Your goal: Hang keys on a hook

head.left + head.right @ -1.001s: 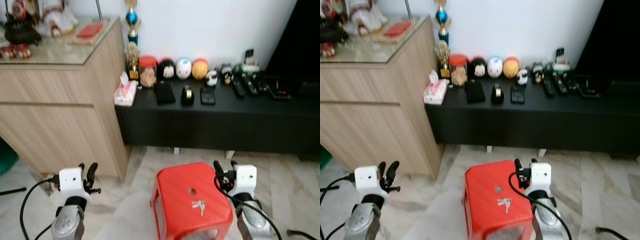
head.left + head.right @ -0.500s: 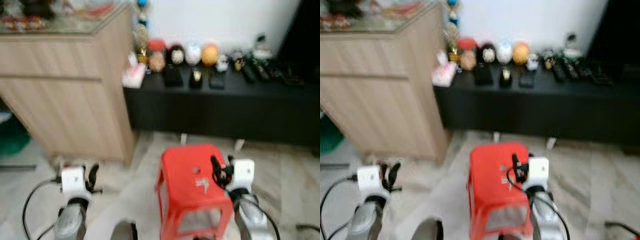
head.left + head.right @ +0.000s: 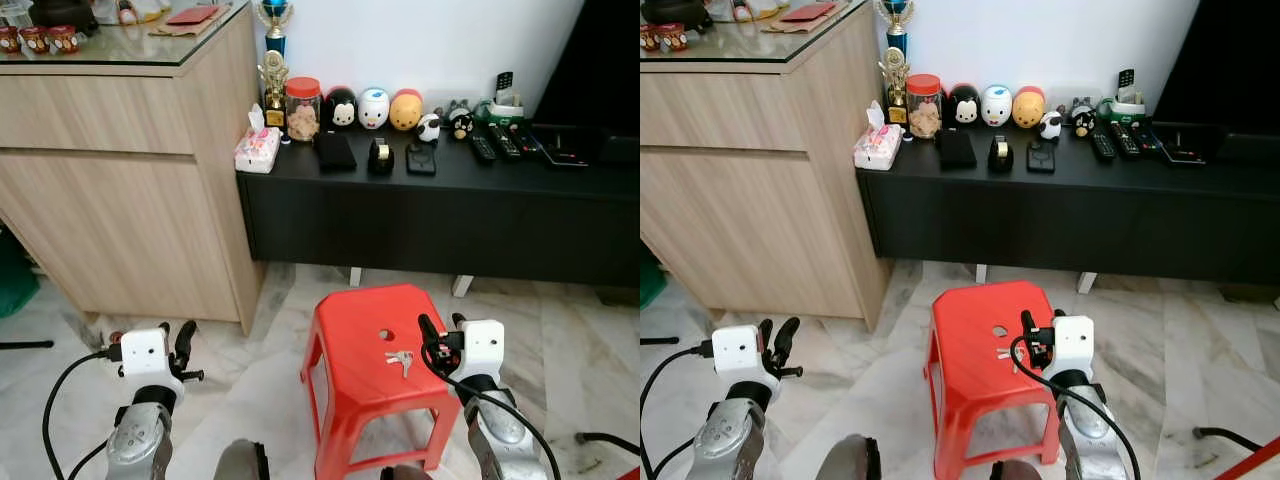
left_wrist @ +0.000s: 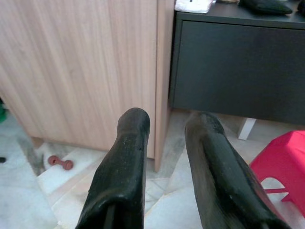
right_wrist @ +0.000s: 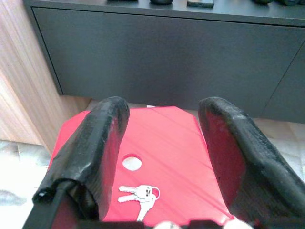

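So the keys (image 3: 399, 361) are just lying flat on top of a red plastic stool (image 3: 350, 330), a little bunch on a ring sitting just beside the round hole in the seat, on the side nearer the robot. The right gripper (image 3: 439, 330) hovers over the right edge of the stool, close to the keys but not touching them, and its jaws are spread wide with nothing between them; from the right wrist view you can see the keys (image 5: 139, 194) down on the red seat between the two black fingers (image 5: 88, 152). The left gripper (image 3: 176, 340) is off to the left over the marble floor (image 3: 260, 395), well apart from the stool, its fingers parted a bit and holding nothing. Behind the stool is a long black low cabinet (image 3: 420, 215) with a row of little round toys (image 3: 373, 108), a jar (image 3: 302, 108), a tissue pack (image 3: 256, 150) and some remotes (image 3: 495, 145) on top. To the left is a taller wooden sideboard (image 3: 120, 180) with a glass top.
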{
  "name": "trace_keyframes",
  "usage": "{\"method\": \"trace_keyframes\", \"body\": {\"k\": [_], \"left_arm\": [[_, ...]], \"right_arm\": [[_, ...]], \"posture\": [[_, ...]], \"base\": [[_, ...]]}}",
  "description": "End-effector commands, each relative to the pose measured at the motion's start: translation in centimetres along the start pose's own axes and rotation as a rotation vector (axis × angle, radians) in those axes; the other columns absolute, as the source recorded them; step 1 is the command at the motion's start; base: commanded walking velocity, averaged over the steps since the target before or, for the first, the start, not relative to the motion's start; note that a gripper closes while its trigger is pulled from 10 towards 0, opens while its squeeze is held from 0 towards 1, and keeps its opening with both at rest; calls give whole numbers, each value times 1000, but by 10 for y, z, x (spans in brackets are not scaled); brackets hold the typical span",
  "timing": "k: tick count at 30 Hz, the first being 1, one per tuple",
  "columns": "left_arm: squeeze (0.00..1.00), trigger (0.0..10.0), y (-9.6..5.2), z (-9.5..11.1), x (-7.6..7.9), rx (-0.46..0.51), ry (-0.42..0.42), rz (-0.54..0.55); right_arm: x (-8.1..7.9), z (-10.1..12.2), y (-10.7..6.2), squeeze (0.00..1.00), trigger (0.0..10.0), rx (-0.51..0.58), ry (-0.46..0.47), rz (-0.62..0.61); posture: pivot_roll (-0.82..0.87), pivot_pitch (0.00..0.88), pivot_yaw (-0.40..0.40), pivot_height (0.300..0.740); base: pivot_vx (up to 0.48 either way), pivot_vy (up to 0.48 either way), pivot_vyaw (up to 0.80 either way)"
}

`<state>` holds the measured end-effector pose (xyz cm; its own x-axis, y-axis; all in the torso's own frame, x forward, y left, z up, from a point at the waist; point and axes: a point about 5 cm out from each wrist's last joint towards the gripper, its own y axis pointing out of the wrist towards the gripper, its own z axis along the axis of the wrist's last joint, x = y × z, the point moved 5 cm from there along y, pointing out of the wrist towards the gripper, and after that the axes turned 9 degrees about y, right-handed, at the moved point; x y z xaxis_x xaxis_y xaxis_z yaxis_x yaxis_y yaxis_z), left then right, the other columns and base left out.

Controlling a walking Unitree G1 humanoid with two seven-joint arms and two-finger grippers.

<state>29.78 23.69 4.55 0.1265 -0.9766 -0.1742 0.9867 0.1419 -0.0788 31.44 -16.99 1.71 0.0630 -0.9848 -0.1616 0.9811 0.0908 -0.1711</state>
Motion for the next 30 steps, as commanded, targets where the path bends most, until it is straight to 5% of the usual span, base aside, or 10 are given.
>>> {"method": "trace_keyframes", "body": {"k": [1, 30], "left_arm": [[0, 10000, 3, 6, 1, 18, -6, -3], [0, 10000, 8, 9, 8, 19, 6, -25]], "right_arm": [[-2, 8, 3, 0, 10000, 17, -10, 9], [-12, 0, 6, 0, 10000, -20, -5, 34]], "posture": [[-80, 0, -24, 618], [-75, 0, -23, 600]], "base": [[0, 0, 0], [0, 0, 0]]}}
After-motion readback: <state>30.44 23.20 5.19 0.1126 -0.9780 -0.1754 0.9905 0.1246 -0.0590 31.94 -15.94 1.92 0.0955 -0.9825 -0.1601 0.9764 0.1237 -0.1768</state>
